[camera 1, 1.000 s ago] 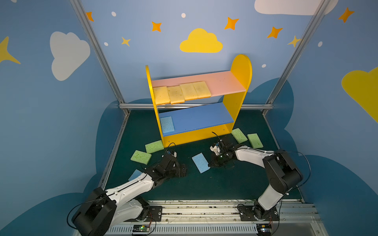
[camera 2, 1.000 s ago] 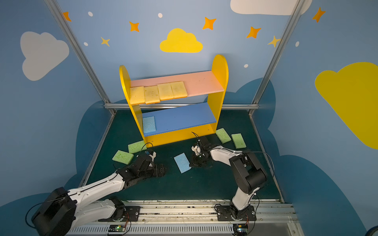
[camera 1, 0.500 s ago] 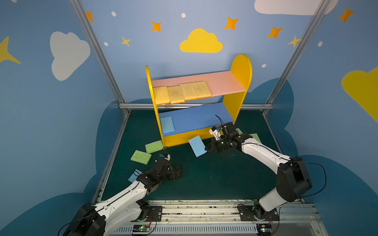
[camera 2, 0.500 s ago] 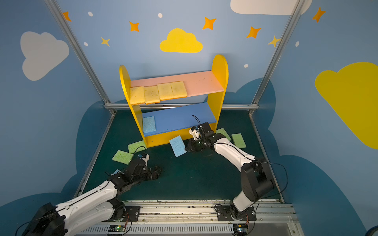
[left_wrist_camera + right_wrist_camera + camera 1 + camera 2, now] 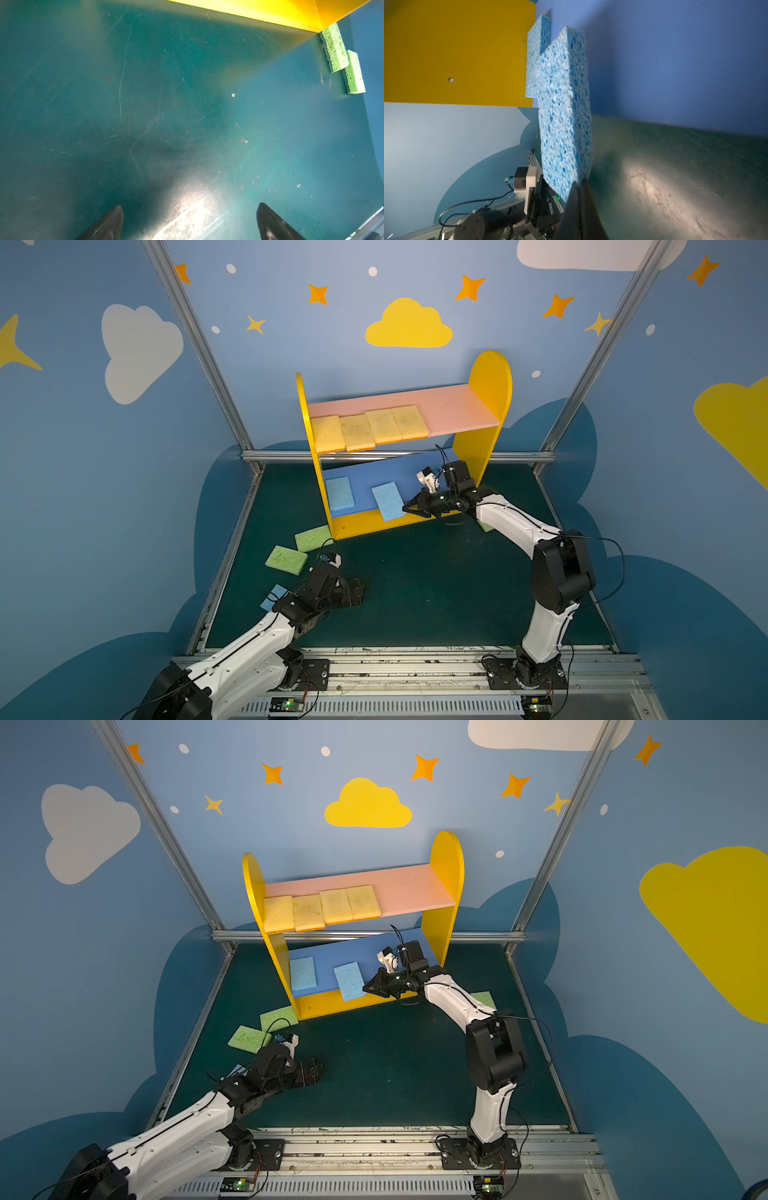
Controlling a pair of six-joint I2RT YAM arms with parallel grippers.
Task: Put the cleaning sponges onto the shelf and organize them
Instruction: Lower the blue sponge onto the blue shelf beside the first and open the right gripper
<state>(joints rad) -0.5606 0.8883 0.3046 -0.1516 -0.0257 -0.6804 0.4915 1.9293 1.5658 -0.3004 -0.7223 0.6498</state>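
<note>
Shelf (image 5: 490, 381) at the back of the bench (image 5: 415, 605), sponges counted by colour.

**Yellow:** four yellow sponges (image 5: 357, 432) lie in one row, edge to edge, on the left part of the pink upper board (image 5: 457, 410).

**Light blue:** three.
- The shelved blue sponge (image 5: 339, 493) lies flat at the left end of the blue middle board (image 5: 411, 472).
- The held blue sponge (image 5: 387, 501) sits askew over that board's front edge. The right tool (image 5: 405, 508) is closed on its edge. Whether it rests on the board cannot be told.
- The loose blue sponge (image 5: 274, 597) lies on the bench, partly hidden beside the left arm.

**Green:** both top views show two left green sponges (image 5: 286, 560) just beside each other near the shelf's left front corner. A third green sponge (image 5: 484, 999) is partly hidden behind the right arm. The left wrist view shows a pair of green sponges (image 5: 334, 49) by a corner of the yellow base.

The left tool (image 5: 190, 205) is empty, its jaws spread wide above bare bench.
</note>
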